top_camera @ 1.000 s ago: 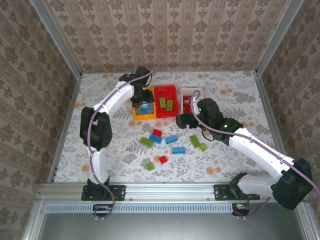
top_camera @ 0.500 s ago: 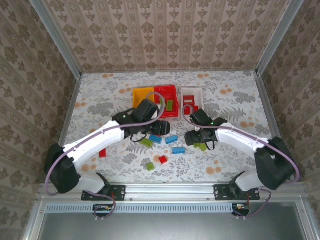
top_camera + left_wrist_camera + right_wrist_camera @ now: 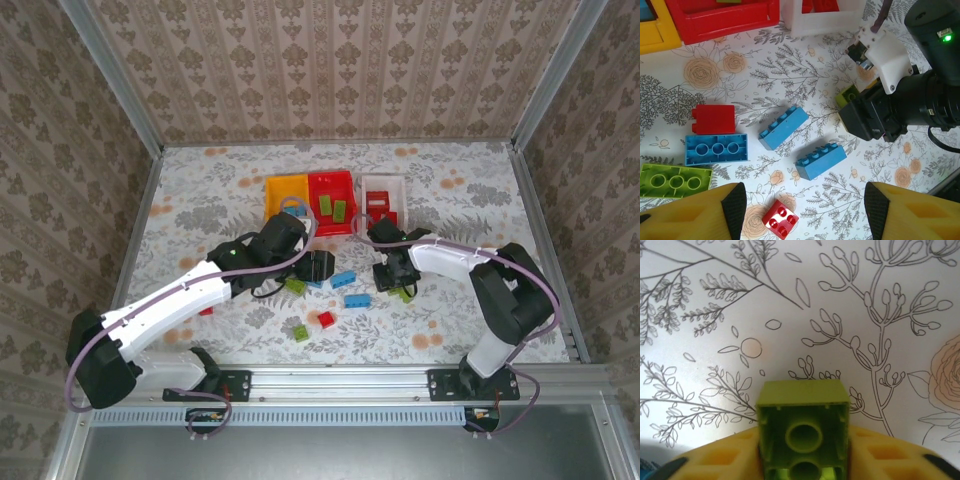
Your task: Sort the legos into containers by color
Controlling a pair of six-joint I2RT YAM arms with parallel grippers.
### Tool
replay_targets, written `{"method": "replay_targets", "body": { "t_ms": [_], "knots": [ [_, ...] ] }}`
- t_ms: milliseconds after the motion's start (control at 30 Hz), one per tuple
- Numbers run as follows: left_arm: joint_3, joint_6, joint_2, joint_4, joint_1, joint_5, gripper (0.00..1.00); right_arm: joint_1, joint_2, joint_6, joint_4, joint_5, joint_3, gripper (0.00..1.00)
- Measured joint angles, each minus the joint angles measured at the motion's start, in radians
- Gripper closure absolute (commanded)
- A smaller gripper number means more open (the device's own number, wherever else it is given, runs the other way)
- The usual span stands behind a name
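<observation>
My right gripper [image 3: 804, 452] is shut on a green lego [image 3: 804, 425], hollow underside towards the camera, low over the flowered cloth. From above, the right gripper [image 3: 393, 278] sits right of the loose pile, with a green lego [image 3: 405, 292] at its tip. My left gripper [image 3: 805, 207] is open above a small red lego [image 3: 780, 218] and a blue lego [image 3: 821, 161]; from above the left gripper [image 3: 315, 268] is at the pile's left. The orange-yellow bin [image 3: 277, 187], the red bin [image 3: 332, 180] with green legos and the white bin [image 3: 384, 182] with red legos stand in a row behind.
More loose legos lie around: another blue one [image 3: 783, 128], an upturned blue one [image 3: 716, 149], a red one [image 3: 714, 119], an upturned green one [image 3: 675, 181], a green one [image 3: 300, 331] towards the front and a red one [image 3: 205, 309] by the left arm.
The left arm swung back from the orange-yellow bin to hover over the pile. The right gripper moved down from beside the white bin and closed on the green lego.
</observation>
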Motion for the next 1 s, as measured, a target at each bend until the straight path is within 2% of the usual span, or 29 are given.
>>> {"method": "replay_targets", "body": {
  "t_ms": [200, 500, 800, 1000],
  "knots": [
    [0.001, -0.010, -0.005, -0.010, -0.004, -0.048, 0.35, 0.000, -0.011, -0.005, 0.023, 0.000, 0.037, 0.76],
    [0.057, -0.036, -0.069, -0.050, -0.003, -0.210, 0.35, 0.003, -0.027, 0.034, 0.137, -0.079, 0.257, 0.76],
    [0.077, -0.053, -0.098, -0.100, -0.003, -0.294, 0.35, 0.005, 0.259, 0.102, 0.197, -0.142, 0.560, 0.75],
    [0.072, -0.079, -0.145, -0.154, -0.002, -0.324, 0.35, 0.005, 0.395, 0.137, 0.186, -0.155, 0.671, 0.60]
  ]
}}
